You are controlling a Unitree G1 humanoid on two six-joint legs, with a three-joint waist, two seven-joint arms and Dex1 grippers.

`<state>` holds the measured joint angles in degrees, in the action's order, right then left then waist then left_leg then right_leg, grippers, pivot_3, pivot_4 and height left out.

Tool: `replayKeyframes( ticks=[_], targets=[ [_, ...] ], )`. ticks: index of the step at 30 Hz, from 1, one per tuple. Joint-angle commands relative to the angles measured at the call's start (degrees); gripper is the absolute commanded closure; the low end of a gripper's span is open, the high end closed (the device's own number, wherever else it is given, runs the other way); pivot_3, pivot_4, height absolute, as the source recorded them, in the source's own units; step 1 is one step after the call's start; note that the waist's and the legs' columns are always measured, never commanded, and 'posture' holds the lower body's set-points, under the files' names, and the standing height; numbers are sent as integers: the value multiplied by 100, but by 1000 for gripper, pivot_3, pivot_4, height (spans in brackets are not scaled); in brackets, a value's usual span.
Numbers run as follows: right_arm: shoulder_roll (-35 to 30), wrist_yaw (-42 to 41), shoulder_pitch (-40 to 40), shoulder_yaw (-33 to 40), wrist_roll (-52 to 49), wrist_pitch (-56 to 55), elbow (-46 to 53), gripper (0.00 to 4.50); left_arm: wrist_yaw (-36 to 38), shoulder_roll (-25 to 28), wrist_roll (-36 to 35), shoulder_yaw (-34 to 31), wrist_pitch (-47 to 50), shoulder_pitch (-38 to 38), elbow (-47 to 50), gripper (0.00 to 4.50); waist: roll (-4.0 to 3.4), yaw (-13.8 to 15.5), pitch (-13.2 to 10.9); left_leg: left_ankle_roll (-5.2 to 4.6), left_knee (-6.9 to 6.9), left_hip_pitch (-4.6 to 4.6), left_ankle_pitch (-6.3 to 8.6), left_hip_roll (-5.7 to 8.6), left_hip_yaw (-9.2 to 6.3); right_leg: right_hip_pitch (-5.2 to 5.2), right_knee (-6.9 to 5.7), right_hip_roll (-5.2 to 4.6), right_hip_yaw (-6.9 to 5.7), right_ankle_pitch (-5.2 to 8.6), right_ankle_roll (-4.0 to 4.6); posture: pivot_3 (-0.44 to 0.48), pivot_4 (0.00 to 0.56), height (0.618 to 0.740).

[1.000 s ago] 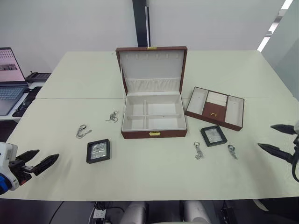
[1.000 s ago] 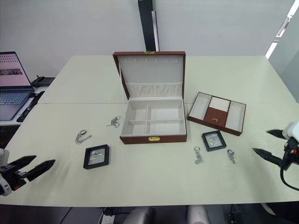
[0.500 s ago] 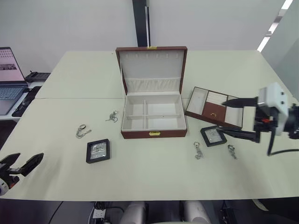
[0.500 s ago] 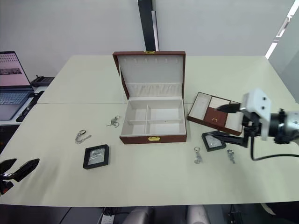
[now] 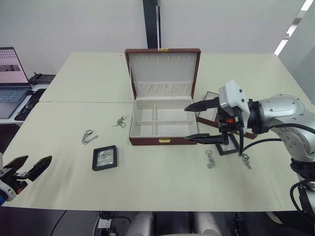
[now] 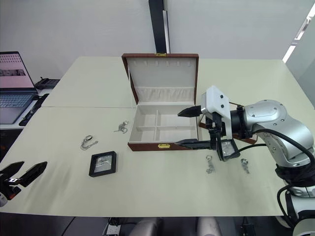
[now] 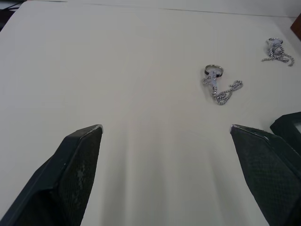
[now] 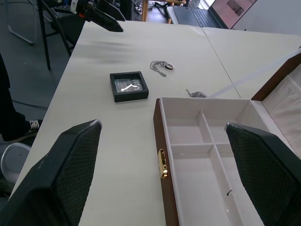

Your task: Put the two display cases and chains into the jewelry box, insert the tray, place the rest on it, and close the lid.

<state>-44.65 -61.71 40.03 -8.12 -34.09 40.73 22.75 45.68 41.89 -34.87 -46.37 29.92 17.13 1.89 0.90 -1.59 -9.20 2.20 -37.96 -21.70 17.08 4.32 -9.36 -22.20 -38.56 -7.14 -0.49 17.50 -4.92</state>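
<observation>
The jewelry box [image 5: 162, 141] stands open mid-table, its lid [image 5: 162, 73] upright and its cream compartments empty. My right gripper [image 5: 187, 124] hovers open at the box's right front corner, pointing left. Behind that arm lie the partly hidden tray [image 5: 209, 109] and one display case [image 5: 227, 146]. The other display case [image 5: 105, 157] lies left of the box, with two chains [image 5: 88, 137] [image 5: 119, 122] nearby. Two silvery trinkets [image 5: 210, 160] [image 5: 245, 160] lie on the table right of the box's front. My left gripper [image 5: 38, 159] is open and empty at the table's near left edge.
A laptop [image 5: 10, 73] and dark gear sit on a side desk at the far left. A black post [image 5: 151, 24] rises behind the table. A seam [image 5: 83, 102] crosses the tabletop. Chairs [image 8: 56, 23] stand beyond the table's left side.
My right arm has swung in from the table's right edge, past the tray, to the box's right front corner. The left gripper drew back, then shifted slightly at the near left edge.
</observation>
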Motion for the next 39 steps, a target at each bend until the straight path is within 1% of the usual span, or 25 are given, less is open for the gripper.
replayKeyframes(
  ticks=[1,5,6,10,13,17,21,26,29,32,39],
  targets=[
    [62,97,128,-3,151,-91,60,29,-175,46,-50,202,114,-208,316,0,0,8,0,0,0,0,0,0,0,0,0,0,0,0,0,0,150,740],
    [144,157,71,-61,246,-127,88,29,-765,-148,101,694,214,-733,496,0,0,12,0,0,-1,0,0,2,-1,0,-2,0,0,0,0,0,150,740],
    [162,175,58,-70,257,-121,106,29,-920,-184,91,850,398,-887,463,0,2,4,1,1,-1,0,0,2,-1,0,-3,0,-2,0,0,0,150,740],
    [231,240,28,-111,295,-94,161,29,-1429,-279,346,1296,543,-1431,201,0,2,-12,1,1,-1,0,-1,2,1,-4,-7,2,1,-1,0,0,150,740],
    [278,274,21,-134,323,-73,192,29,-1543,-181,679,1666,454,-1791,-169,0,2,-27,1,2,-1,0,-1,1,2,-7,-8,4,2,-1,1,0,150,740],
    [360,328,22,-180,366,-57,213,29,-1328,-118,879,2003,269,-2359,-886,0,2,-18,1,2,-1,1,-1,2,2,-8,-11,5,2,-1,1,0,150,740],
    [409,370,18,-219,388,-42,240,29,-927,120,1240,2473,18,-2767,-1594,0,3,-23,1,2,-2,-1,-1,5,2,-10,-10,4,2,-1,1,0,150,740],
    [423,378,16,-226,403,-18,267,29,-833,194,1570,2768,-248,-3226,-2333,0,3,-17,1,2,-3,0,-1,6,0,-10,-12,3,1,-1,1,0,150,740],
    [423,395,17,-216,393,14,303,29,-687,210,1646,2867,-280,-3301,-2491,0,3,-20,1,2,-4,0,-2,6,1,-10,-16,2,2,-1,1,0,150,740],
    [413,405,19,-203,389,29,325,0,-615,228,1693,2903,-252,-3274,-2513,621,3,-22,2,2,-3,1,-1,6,0,-11,-20,2,2,-1,1,0,150,740],
    [412,435,57,-192,384,49,355,0,-453,318,1618,2794,-48,-3037,-2342,2712,2,-25,2,2,-4,2,-1,6,0,-11,-21,1,3,-1,1,0,150,740]
  ],
)
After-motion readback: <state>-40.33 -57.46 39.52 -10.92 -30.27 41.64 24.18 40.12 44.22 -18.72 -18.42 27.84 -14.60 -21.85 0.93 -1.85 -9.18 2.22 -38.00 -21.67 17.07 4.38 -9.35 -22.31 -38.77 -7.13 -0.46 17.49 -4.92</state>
